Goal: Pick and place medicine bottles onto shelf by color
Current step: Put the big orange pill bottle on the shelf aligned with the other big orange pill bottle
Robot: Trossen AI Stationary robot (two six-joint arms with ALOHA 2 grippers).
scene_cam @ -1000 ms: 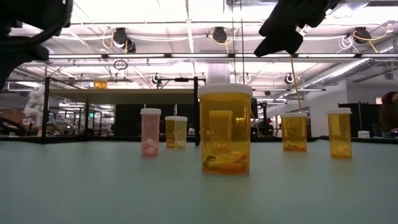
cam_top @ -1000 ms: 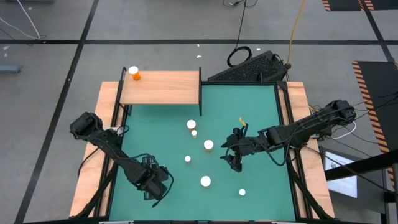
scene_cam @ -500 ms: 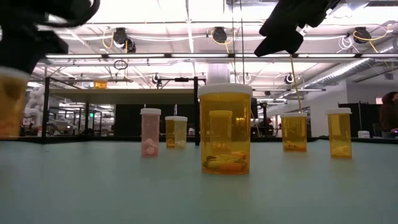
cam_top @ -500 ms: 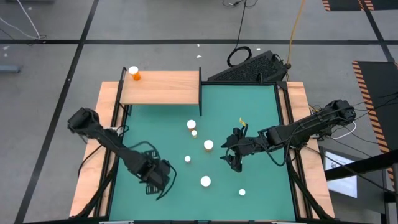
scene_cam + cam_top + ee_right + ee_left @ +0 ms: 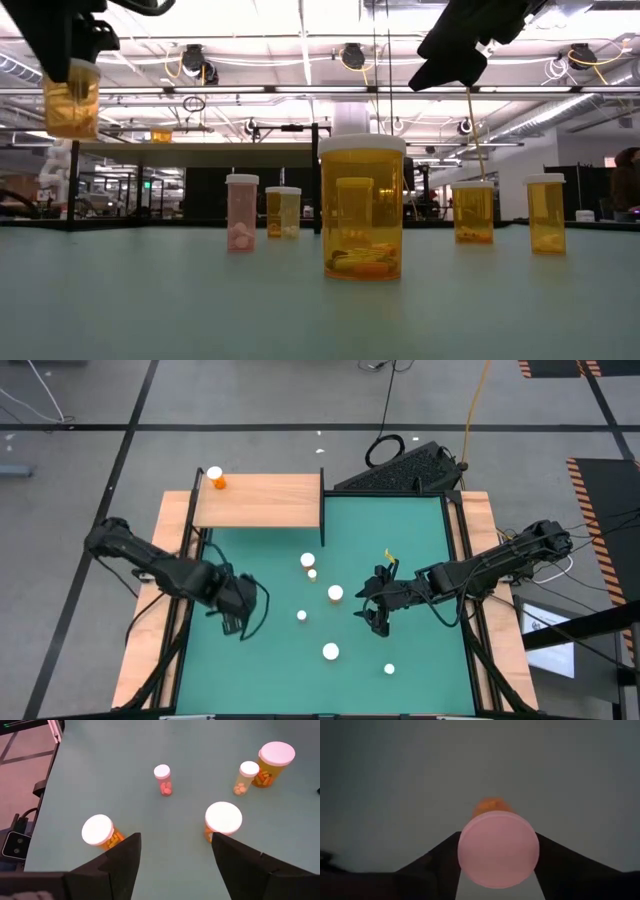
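Left claw is up off the green mat, fingers clamped on an orange-bodied, white-capped medicine bottle. The low view shows the bottle hanging upright, well clear of the table; the left wrist view shows its round cap squeezed between the two dark fingers.

The light wooden shelf board with thin black posts lies beyond the left claw, toward the table's far edge and on this arm's own side. One orange bottle with a white cap already stands at the shelf's far left corner. So the carry looks like a straight run away from the near edge, bottle axis kept vertical, with the shelf's black posts the thing to clear.

Right claw hovers over the mat's middle with its fingers spread apart, holding nothing. Several white-capped bottles stand on the mat near it: an orange one just beside it, smaller ones further off.

The left arm is plainly the nearer to the shelf.
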